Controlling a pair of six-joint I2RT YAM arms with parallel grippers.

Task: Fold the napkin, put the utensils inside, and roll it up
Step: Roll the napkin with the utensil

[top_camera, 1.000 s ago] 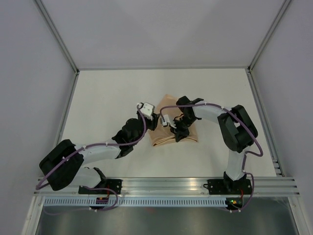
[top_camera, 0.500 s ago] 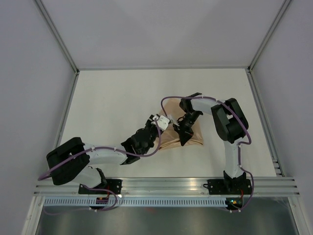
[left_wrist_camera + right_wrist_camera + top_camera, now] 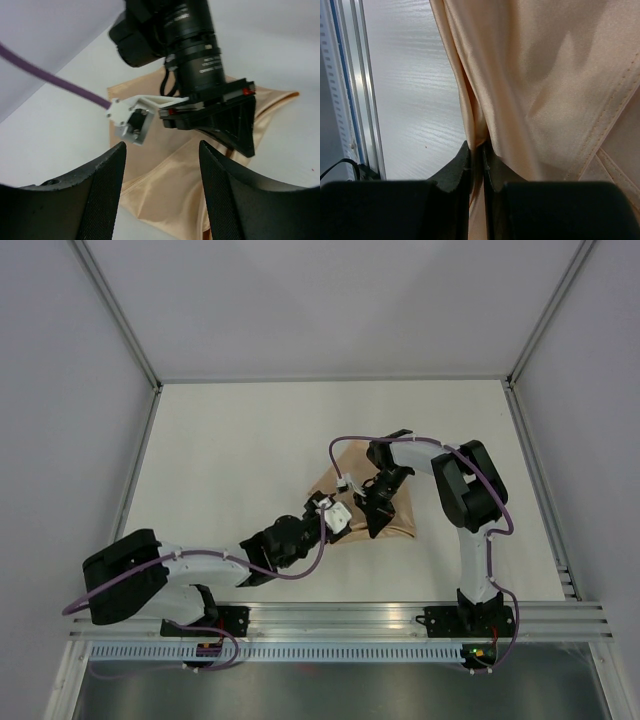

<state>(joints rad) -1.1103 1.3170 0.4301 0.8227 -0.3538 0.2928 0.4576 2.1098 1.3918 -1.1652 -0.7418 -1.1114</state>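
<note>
Presently catalogued, hazards first.

**Holdings**
- Napkin (image 3: pixel 398 516): thin peach-orange cloth with a slight sheen. It lies bunched and part-folded on the table, right of centre.
- Right gripper (image 3: pixel 481 150): black, two-finger. Its fingers are pressed together on a narrow upright pleat of the napkin.
- Left gripper (image 3: pixel 162 150): fingers spread wide, holding nothing. It sits just beside the right gripper, at the cloth's near-left edge.

**Risks, as judged**
- Slip: the pinch takes only a slim pleat of smooth fabric, so a quick pull could draw it out from between the fingers.
- Drag: the cloth is light and the tabletop slick. A sideways pull may slide the whole napkin instead of laying a fold.
- Skewed fold: the layers are already gathered unevenly. Pressing them down as they lie would set a crooked crease.
- Collision: the two grippers work very near each other. The looping purple cable (image 3: pixel 345 445) on the right wrist hangs close to the left fingers and could snag.

**Surface**
- White matt tabletop (image 3: pixel 220 460), with a faint grain in the right wrist view.
- Slotted aluminium rail (image 3: pixel 340 621) along the near edge.

**Room**
- Plain pale-grey wall panels (image 3: pixel 330 300) on three sides, joined by metal corner posts (image 3: pixel 115 300).
</note>
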